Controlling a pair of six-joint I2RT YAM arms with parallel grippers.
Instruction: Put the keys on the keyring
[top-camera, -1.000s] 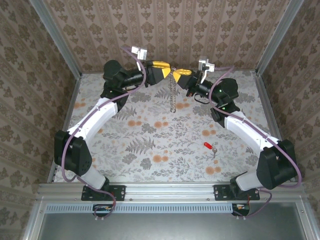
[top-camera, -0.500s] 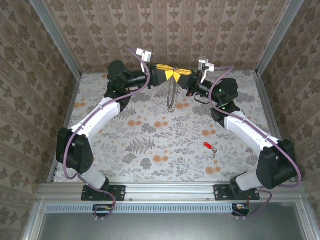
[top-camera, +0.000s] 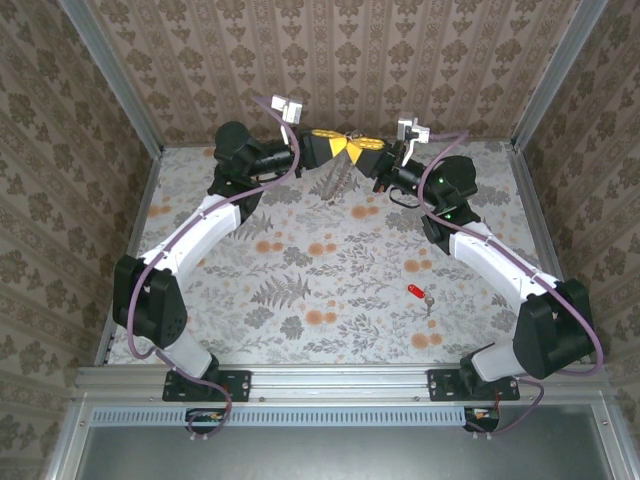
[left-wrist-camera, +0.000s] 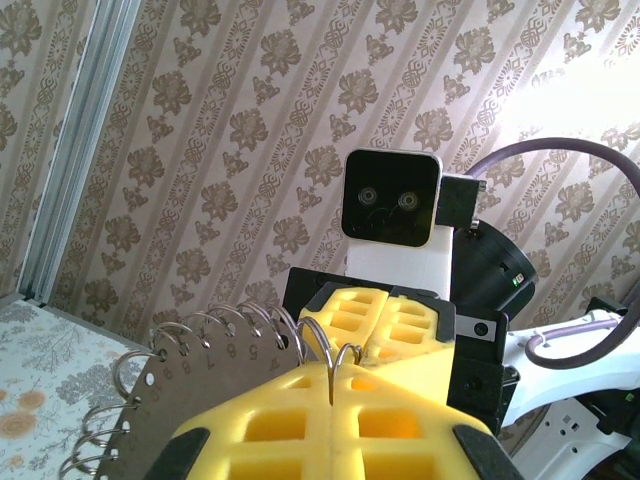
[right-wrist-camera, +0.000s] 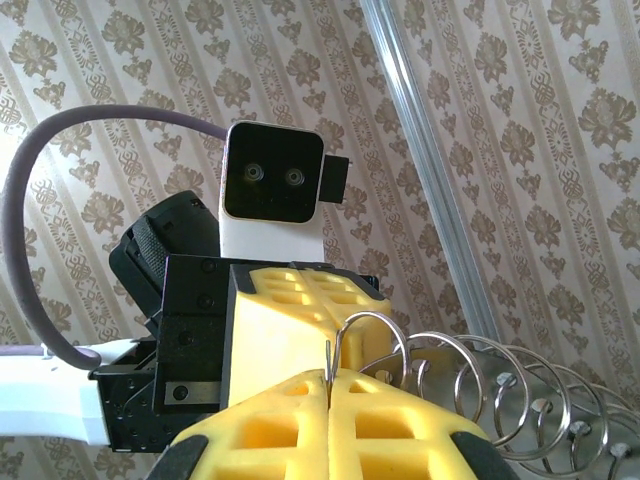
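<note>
Both arms reach to the far edge of the table (top-camera: 250, 300) and meet above its middle, tip against tip. The left gripper (top-camera: 336, 143) and the right gripper (top-camera: 357, 146) are each fully closed. Each one pinches a thin wire of the keyring (top-camera: 337, 178), which hangs down from them over the far part of the table. In the left wrist view the seam between the yellow fingers (left-wrist-camera: 440, 410) has no gap and one wire loop comes out of it. The right wrist view shows the same for its own fingers (right-wrist-camera: 430, 420). In these close views the keyring looks like a row of silvery wire loops along a grey plate (left-wrist-camera: 200, 390) with numbers, though the overhead view is too small to confirm this shape. The key (top-camera: 417, 293) is not on the ring yet. It lies flat on the table, well apart from both grippers, toward the near right corner and clear of the forearm of the right arm. Its long axis runs diagonally, the red head toward the far left and the dark blade toward the near right. The right arm is clearly the nearer one. I judge that the left gripper should let go of the ring next, while the right one holds the ring.
</note>
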